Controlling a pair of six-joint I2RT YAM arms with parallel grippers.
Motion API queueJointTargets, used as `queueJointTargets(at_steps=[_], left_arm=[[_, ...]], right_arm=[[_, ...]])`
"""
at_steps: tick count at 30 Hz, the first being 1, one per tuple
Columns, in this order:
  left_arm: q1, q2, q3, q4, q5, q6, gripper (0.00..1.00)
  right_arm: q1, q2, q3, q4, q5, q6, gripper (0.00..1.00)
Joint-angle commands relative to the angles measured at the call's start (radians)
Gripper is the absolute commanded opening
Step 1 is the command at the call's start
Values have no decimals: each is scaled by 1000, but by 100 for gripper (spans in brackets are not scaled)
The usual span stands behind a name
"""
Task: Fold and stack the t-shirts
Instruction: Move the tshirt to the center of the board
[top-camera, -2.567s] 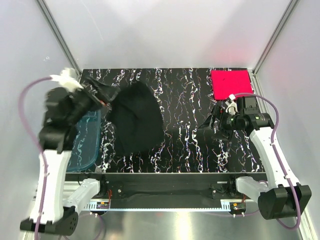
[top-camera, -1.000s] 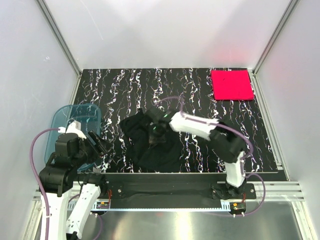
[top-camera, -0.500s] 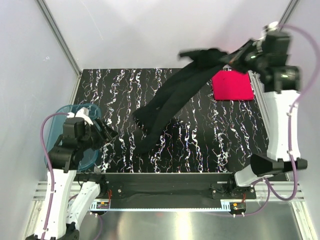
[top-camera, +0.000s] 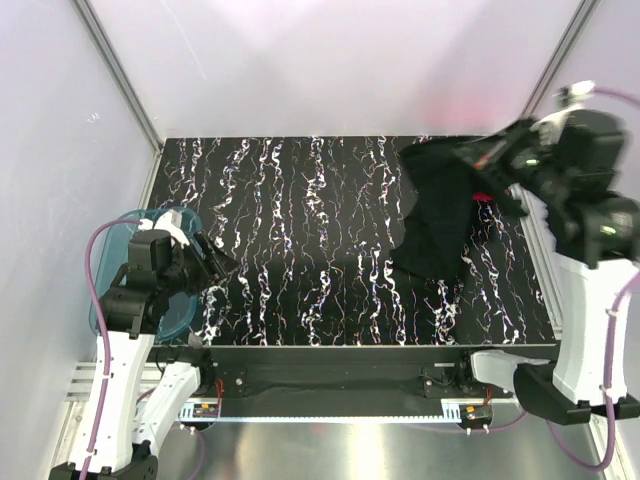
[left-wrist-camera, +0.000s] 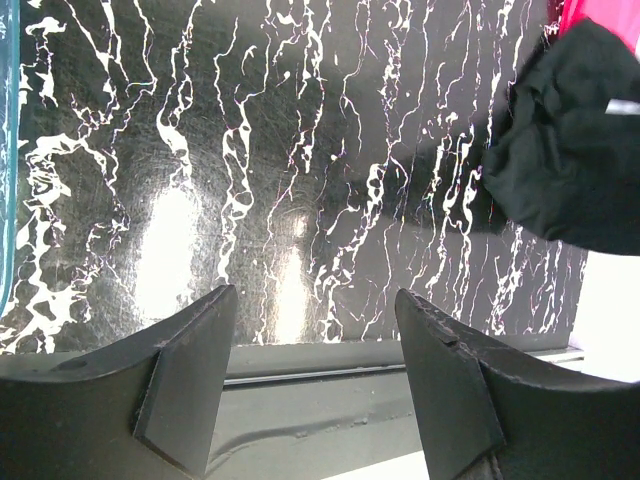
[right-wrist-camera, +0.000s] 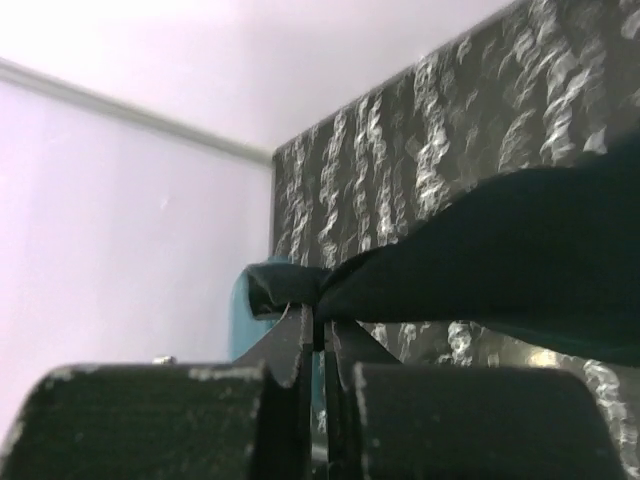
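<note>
Black t-shirt (top-camera: 438, 215) hangs in a crumpled bunch above the far right part of the worktop (top-camera: 300, 220). It is pinched at one edge by the right pincer (top-camera: 482, 158), which is raised over the worktop's far right corner. In the right wrist view, the right pincer (right-wrist-camera: 322, 325) has its two fingers pressed together on a twisted fold of the black t-shirt (right-wrist-camera: 500, 260), and the fabric stretches away from that pinch to the right. The shirt's lower end drops toward the worktop's right half; whether it rests on the surface cannot be told.

At the worktop's far right corner lies the pink-red t-shirt (top-camera: 483, 196), almost wholly covered by the black one, so only a sliver shows from above. The left wrist view catches a corner of the pink-red t-shirt (left-wrist-camera: 600, 12) just behind the black t-shirt (left-wrist-camera: 570, 150).

Well above the worktop's left side hangs the left pincer (top-camera: 207, 268). Seen from its own wrist, the left pincer (left-wrist-camera: 312, 300) has its fingers spread wide and holds nothing. A translucent blue tub (top-camera: 112, 240) stands at the worktop's left edge, partly beneath the left arm.
</note>
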Motion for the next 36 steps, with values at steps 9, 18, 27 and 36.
queueJointTargets(at_steps=[9, 18, 27, 36], left_arm=[[-3, -52, 27, -13, -31, 56, 71], [-3, -63, 34, -15, -1, 96, 77], [-133, 88, -51, 185, 9, 25, 81], [-529, 570, 50, 344, -170, 5, 76]], right_arm=[[564, 34, -793, 793, -217, 569, 11], [556, 338, -375, 386, -204, 166, 59], [101, 339, -543, 161, -1, -124, 75], [-121, 390, -598, 177, -27, -189, 67]])
